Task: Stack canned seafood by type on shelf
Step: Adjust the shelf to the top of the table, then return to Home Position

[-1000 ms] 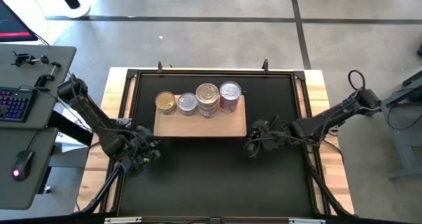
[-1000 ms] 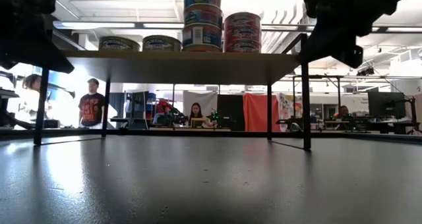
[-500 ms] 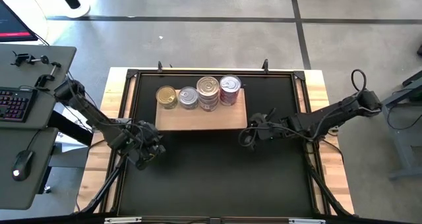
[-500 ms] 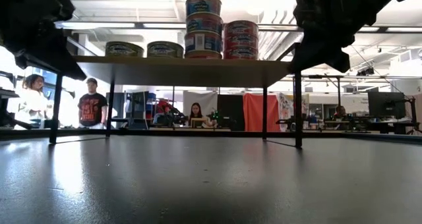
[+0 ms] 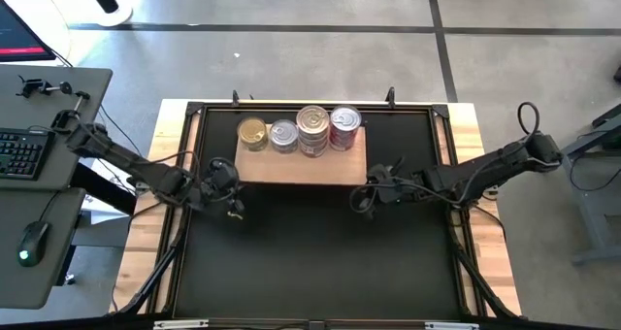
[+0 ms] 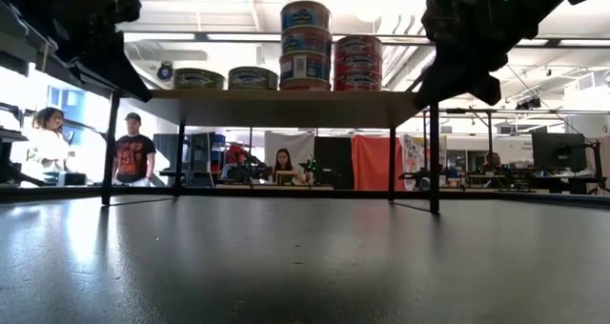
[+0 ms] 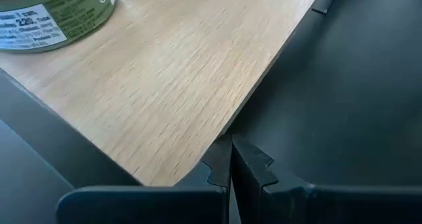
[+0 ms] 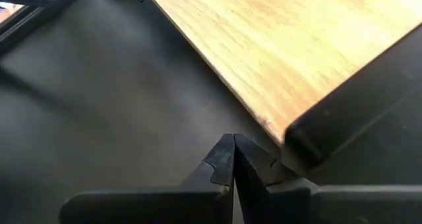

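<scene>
wooden shelf (image 5: 303, 165) with tins (image 5: 312, 129) between clenched left claw (image 5: 231, 200) and clenched right claw (image 5: 362, 200), corners touching

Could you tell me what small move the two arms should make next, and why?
Probably draw both arms back from the shelf. The tins already stand in four sorted stacks along its far edge, none loose on the black tabletop, and the left gripper and right gripper sit shut and empty at the shelf's near corners.

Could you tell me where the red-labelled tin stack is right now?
In the high view, the red-labelled tin stack stands rightmost on the light-brown wooden shelf, beside the taller silver-topped tin stack.
</scene>
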`<state>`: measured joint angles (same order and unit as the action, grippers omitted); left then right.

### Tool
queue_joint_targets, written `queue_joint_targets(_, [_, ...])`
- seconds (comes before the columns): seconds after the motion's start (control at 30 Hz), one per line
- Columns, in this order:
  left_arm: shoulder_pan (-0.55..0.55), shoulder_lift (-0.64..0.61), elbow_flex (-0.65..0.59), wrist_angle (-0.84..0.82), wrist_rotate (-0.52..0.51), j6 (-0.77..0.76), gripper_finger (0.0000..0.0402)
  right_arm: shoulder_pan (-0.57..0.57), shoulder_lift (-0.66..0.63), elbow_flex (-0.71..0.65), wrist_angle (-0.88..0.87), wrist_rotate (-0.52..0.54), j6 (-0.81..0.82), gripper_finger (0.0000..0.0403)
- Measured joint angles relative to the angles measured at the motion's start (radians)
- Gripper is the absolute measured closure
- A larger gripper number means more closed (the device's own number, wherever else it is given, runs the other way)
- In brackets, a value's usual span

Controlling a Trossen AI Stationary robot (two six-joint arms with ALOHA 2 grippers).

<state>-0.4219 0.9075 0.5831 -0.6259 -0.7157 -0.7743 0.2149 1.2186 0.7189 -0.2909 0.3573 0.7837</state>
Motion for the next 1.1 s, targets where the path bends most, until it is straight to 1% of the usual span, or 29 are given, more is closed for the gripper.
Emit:
queue_joint_targets(0.17, [0.085,-0.022,0.0,0.006,0.081,0.1,0.0401,-0.051,0.0,0.0,-0.008,-0.049,-0.043,0.0403])
queue_joint_targets(0.3, [0.136,-0.022,0.0,0.012,0.105,0.143,0.0401,-0.094,0.0,0.0,-0.008,-0.077,-0.084,0.0403])
queue_joint_targets(0.43, [0.179,-0.028,-0.036,0.109,0.126,0.206,0.0401,-0.129,0.0,0.0,-0.028,-0.098,-0.108,0.0403])
queue_joint_targets(0.53, [0.211,-0.028,-0.064,0.165,0.139,0.215,0.0401,-0.15,0.0,0.0,-0.03,-0.111,-0.112,0.0403])
queue_joint_targets(0.67, [0.229,-0.039,-0.076,0.213,0.161,0.228,0.0401,-0.165,0.0,0.0,-0.022,-0.172,-0.139,0.0403])
queue_joint_targets(0.77, [0.23,-0.057,-0.065,0.288,0.235,0.29,0.0401,-0.165,-0.016,0.0,0.018,-0.247,-0.169,0.0403])
queue_joint_targets(0.87, [0.229,-0.097,-0.019,0.336,0.302,0.335,0.0401,-0.159,-0.056,0.0,0.055,-0.311,-0.173,0.0403])
queue_joint_targets(0.97, [0.223,-0.142,0.014,0.358,0.396,0.357,0.0401,-0.142,-0.109,0.0,0.093,-0.323,-0.154,0.0403])
queue_joint_targets(1.03, [0.205,-0.191,0.017,0.414,0.465,0.387,0.0401,-0.13,-0.143,0.0,0.127,-0.324,-0.144,0.0403])
queue_joint_targets(1.1, [0.18,-0.245,0.018,0.442,0.502,0.413,0.0401,-0.122,-0.17,0.0,0.171,-0.321,-0.106,0.0403])
